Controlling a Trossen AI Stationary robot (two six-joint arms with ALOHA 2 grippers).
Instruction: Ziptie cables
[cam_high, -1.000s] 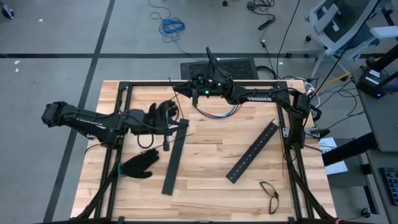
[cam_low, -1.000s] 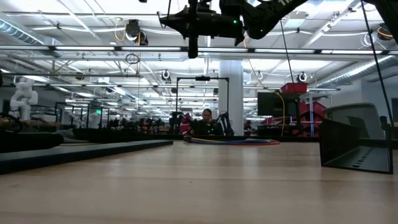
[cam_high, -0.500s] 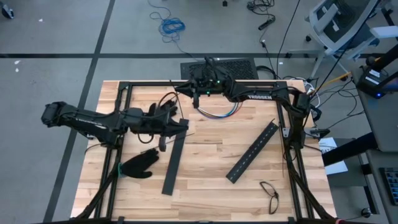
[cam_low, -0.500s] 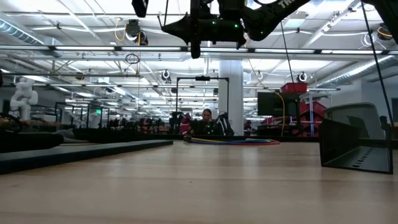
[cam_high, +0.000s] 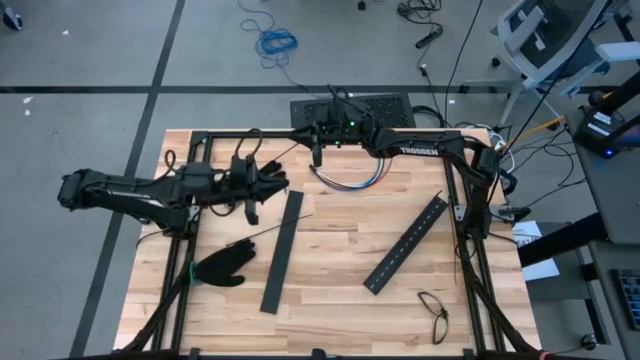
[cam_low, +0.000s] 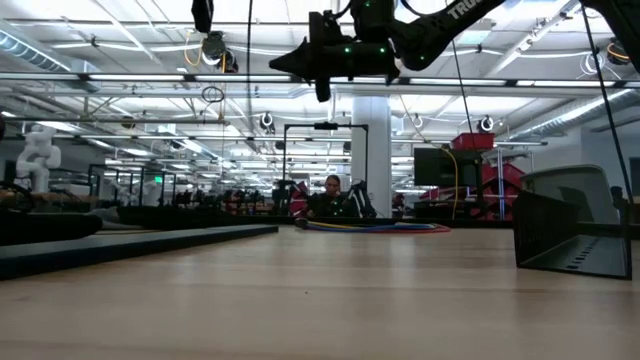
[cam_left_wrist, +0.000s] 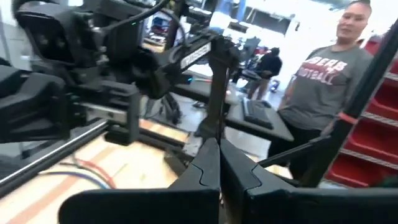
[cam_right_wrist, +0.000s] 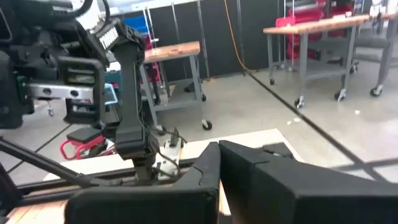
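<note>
Still untied, the cables lie in a loose red, blue and white loop at the far middle of the wooden table, showing in the low view as a flat coloured streak on the tabletop's far edge. Just above them hangs the right gripper, its fingers pressed together on nothing; over the past second it has edged from above the loop towards the black frame at the table's far rim. The left gripper, fingers likewise shut and empty in its wrist view, has pulled back leftward, clear of the upper end of the near black bar it overlapped a second ago. A thin dark strip, apparently one of the zipties, lies between that bar and a black glove; it is too fine to make out along its whole length. A second, slotted bar rests diagonally to the right, with a pair of glasses near the front edge. From table height only the right arm's underside shows, cut off by the top border. The end of the slotted bar shows at the right. A person stands beyond the table
</note>
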